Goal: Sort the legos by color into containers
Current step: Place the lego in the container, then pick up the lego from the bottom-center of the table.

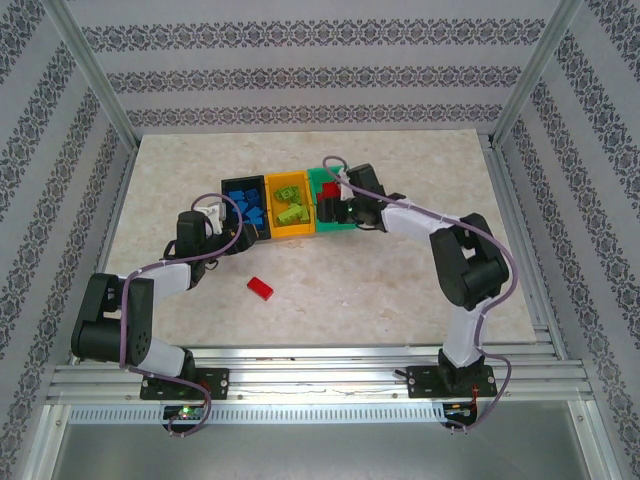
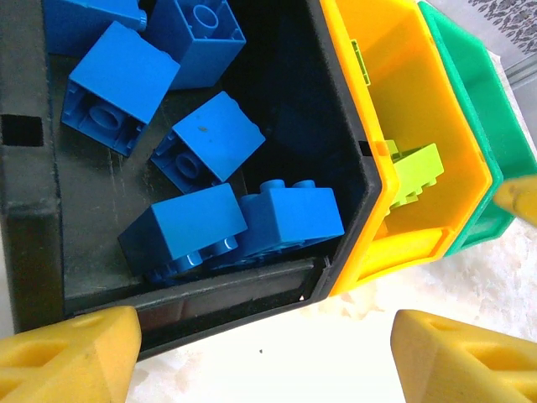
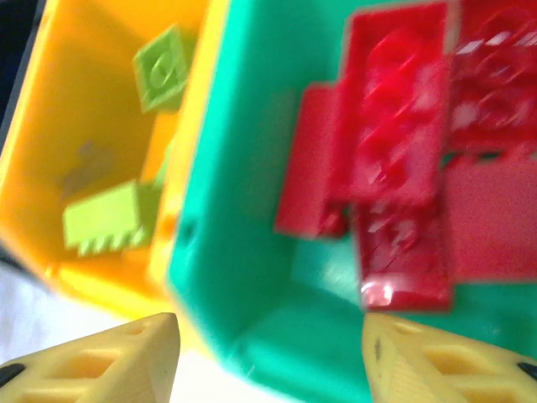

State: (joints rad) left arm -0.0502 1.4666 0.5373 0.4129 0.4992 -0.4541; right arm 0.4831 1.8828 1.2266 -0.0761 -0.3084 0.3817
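Top view, centre: black bin (image 1: 243, 179), orange-yellow bin (image 1: 291, 234) and green bin (image 1: 333, 227) joined in a row on veined marble-look tabletop (image 1: 400, 300); lone red brick (image 1: 261, 288) below them; patterned walls (image 1: 300, 90) around. Left wrist view: glossy studded blue bricks (image 2: 210, 147) in black bin — left gripper (image 2: 260, 357) spread wide, empty. Right wrist view, blurred: red bricks (image 3: 394, 159) in green bin — right gripper (image 3: 268, 353) parted, empty.

- Landmark = bin row, mid-table (image 1: 400, 290): black bin (image 1: 243, 179), orange-yellow bin (image 1: 293, 233), green bin (image 1: 318, 180), L to R.
- Blue legos (image 1: 247, 205) in black bin, lime legos (image 1: 291, 212) in orange-yellow, red legos (image 1: 331, 189) in green.
- Lone red brick (image 1: 261, 288) on table, near side of row, well apart.
- Left gripper (image 1: 235, 228) at black bin's near-left corner.
- Right gripper (image 1: 327, 208) over green bin.
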